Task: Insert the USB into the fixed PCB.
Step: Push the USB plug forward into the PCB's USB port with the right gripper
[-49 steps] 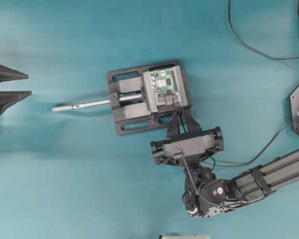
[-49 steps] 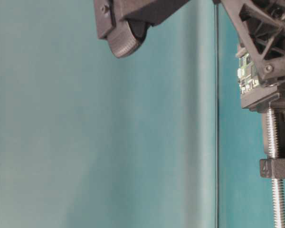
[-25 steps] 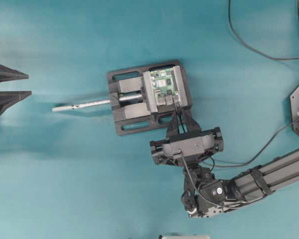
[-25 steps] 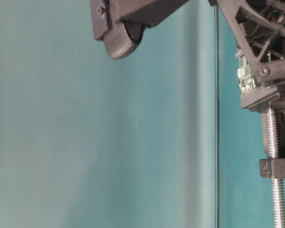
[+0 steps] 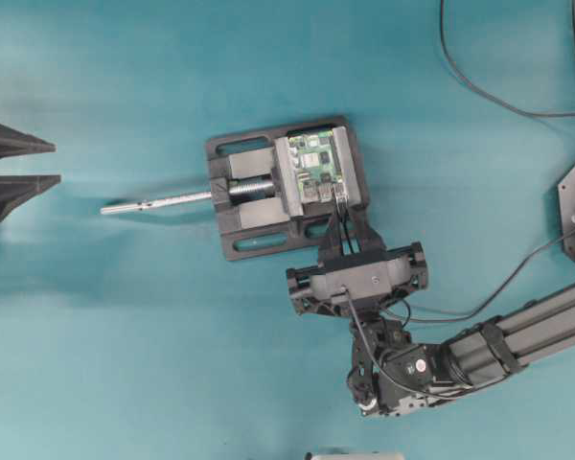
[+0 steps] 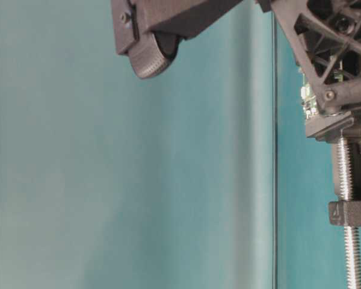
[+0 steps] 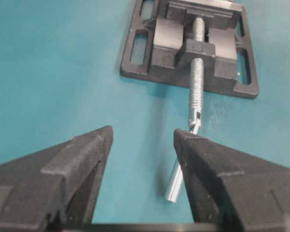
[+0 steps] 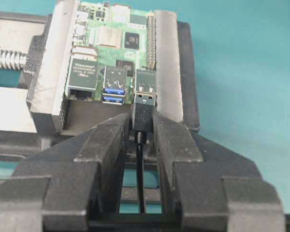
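Overhead, the right pincer [image 5: 342,213] has scarcely shifted from a second ago, at the black vise [image 5: 286,187] on the teal bench [image 5: 125,316]; the left pincer [image 5: 48,163] stays wide apart. From the right wrist, ribbed black fingers [image 8: 166,133] clamp the USB [image 8: 144,108], its metal tip at a silver port of the green fixed PCB [image 8: 113,36].

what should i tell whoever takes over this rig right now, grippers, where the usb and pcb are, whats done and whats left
Right gripper: shut on the USB, fingers pinching the plug body, cable trailing back between them.
Left gripper: open, holding nothing, parked at the table's left side, facing the vise's screw rod.
Fixed PCB: clamped in the black vise.
Done: the USB is picked up and its metal tip sits at the mouth of the right-hand port, roughly in line with it.
Left: push the plug in fully, then open the right gripper and back off. From here I cannot tell whether the tip has already started to enter.
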